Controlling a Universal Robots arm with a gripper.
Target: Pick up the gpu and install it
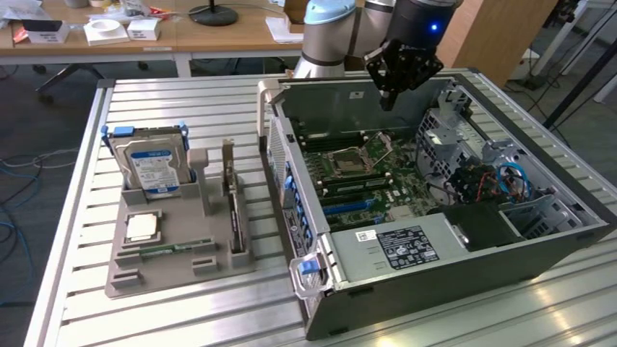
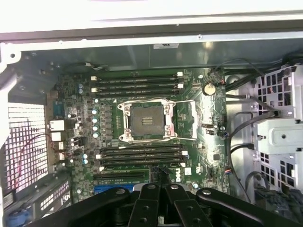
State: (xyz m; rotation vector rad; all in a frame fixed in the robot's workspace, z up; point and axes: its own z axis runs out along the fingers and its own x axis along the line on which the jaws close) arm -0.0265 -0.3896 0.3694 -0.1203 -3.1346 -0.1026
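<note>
Green board [image 2: 110, 137] is sitting right under your claw [image 1: 386, 101], which is hanging narrow and empty; dropping here is risking bent socket [image 2: 147, 118] pins.

Robotics lab, PC-assembly bench.
A robot arm [image 1: 328, 36] stands at the slatted metal worktop's [image 1: 193, 101] far edge, by an open PC case [image 1: 463, 289] and a parts jig [image 1: 164, 278]; cluttered wooden desks [image 1: 231, 36] and loose floor cables [image 1: 24, 163] lie beyond.

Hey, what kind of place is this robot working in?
Likely a robotics lab: an open computer case on a slatted metal table, a hard drive in a holder beside it, desks behind.
</note>
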